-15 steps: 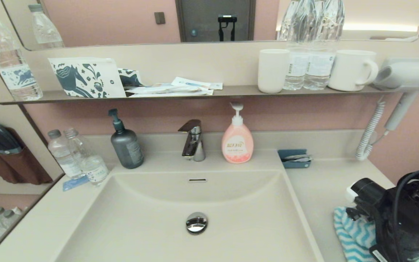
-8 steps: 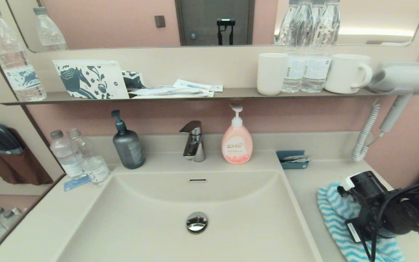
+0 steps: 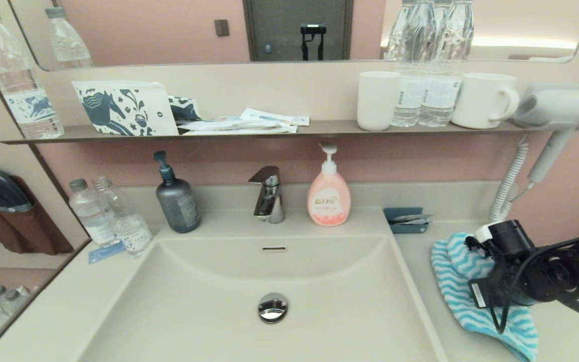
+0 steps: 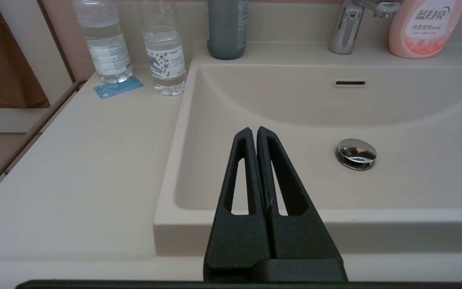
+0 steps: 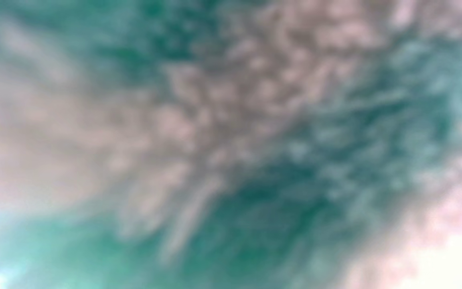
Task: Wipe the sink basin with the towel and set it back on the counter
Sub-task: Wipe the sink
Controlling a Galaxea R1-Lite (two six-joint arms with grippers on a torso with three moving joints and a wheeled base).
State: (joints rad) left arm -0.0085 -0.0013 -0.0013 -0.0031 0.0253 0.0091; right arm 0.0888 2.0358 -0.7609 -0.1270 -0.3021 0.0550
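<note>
The turquoise-and-white zigzag towel (image 3: 450, 281) lies spread at the tip of my right gripper (image 3: 473, 274), on the counter (image 3: 435, 241) just right of the sink basin (image 3: 209, 301). Its lower corner reaches toward the counter's front edge. Fluffy towel (image 5: 231, 144) cloth fills the right wrist view and hides the fingers. The basin holds only its chrome drain plug (image 3: 272, 307), with the overflow slot (image 3: 273, 249) on the back wall. My left gripper (image 4: 254, 130) is shut on nothing, parked low before the basin's (image 4: 295, 120) front left rim, outside the head view.
Behind the basin stand a chrome faucet (image 3: 268, 195), a pink soap bottle (image 3: 328, 195) and a grey pump bottle (image 3: 175, 197). Two water bottles (image 3: 111, 218) stand on the left counter. A blue dish (image 3: 406, 220) and a coiled hair-dryer cord (image 3: 509, 186) are near the towel.
My right arm has swung left and toward the back wall, taking the towel with it from the counter's front right corner to beside the basin's right rim.
</note>
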